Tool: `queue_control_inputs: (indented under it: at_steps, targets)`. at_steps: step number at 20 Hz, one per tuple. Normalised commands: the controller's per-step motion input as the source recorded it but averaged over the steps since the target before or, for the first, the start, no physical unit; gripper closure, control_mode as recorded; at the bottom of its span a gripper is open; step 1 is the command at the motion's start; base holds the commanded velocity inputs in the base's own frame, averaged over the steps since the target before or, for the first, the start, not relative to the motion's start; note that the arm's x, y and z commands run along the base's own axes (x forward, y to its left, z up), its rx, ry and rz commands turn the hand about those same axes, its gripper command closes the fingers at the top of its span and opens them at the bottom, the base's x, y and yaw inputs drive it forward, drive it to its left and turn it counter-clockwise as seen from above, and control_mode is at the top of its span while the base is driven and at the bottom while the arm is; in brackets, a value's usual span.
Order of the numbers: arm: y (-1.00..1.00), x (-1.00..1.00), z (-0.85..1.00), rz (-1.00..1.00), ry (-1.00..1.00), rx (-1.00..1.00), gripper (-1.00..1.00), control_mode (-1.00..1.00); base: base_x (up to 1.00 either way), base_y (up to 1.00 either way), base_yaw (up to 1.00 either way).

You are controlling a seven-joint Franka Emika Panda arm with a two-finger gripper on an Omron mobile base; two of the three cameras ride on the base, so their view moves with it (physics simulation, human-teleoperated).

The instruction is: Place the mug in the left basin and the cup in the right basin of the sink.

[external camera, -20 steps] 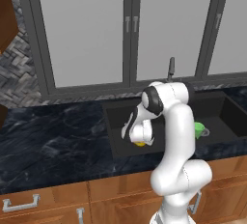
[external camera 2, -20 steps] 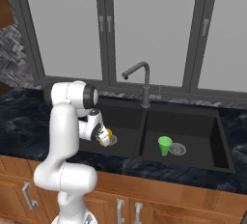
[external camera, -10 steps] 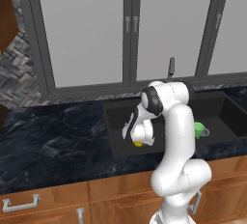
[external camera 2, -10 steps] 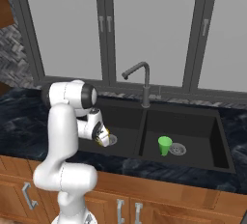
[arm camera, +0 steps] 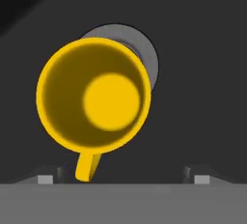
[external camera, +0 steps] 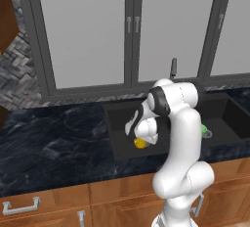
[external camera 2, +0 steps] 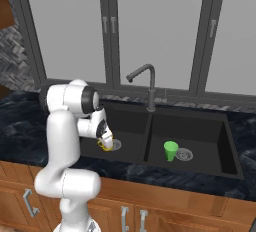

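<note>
The yellow mug [arm camera: 94, 95] stands upright on the floor of the left basin [external camera 2: 127, 126], partly over its round silver drain [arm camera: 147, 56], its handle pointing toward the hand. My gripper [arm camera: 123, 179] hangs just above it, open, with the fingertips [arm camera: 46, 178] wide apart and touching nothing. The right base view shows the mug [external camera 2: 105, 145] under the gripper [external camera 2: 105, 140]. The left base view has the mug [external camera: 140, 143] below the gripper [external camera: 141, 138]. The green cup [external camera 2: 171, 151] stands upright in the right basin [external camera 2: 205, 128] beside that basin's drain; only a sliver of the cup [external camera: 203, 129] peeks past my arm.
A slim dark faucet [external camera 2: 148, 87] rises behind the ridge between the basins. Dark marble counter [external camera: 53, 143] spreads to the left of the sink. Glass-front cabinets stand behind, wooden drawers [external camera 2: 150, 211] below the counter edge.
The jaws have spread from shut on the mug to wide open, letting it go. The mug stays on the left basin floor and the arm has barely moved.
</note>
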Motion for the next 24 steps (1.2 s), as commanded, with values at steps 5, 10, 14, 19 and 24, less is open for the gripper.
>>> queue_control_inputs:
  at_steps: [5,10,14,19,24]
  targets:
    - [0.0,-0.16,0.34,0.0,0.04,0.0,-1.0,-1.0,0.0,0.0,0.0]
    - [-0.01,-0.22,0.33,0.01,0.01,0.0,-1.0,-1.0,0.0,0.0,0.0]
    - [0.0,-0.25,0.34,0.08,0.0,0.0,-1.0,-1.0,0.0,0.0,0.0]
    - [-0.03,-0.3,0.37,0.13,0.0,0.0,-1.0,-1.0,0.0,0.0,0.0]
    - [-0.04,-0.36,0.37,0.15,0.0,0.0,-1.0,-1.0,0.0,0.0,0.0]
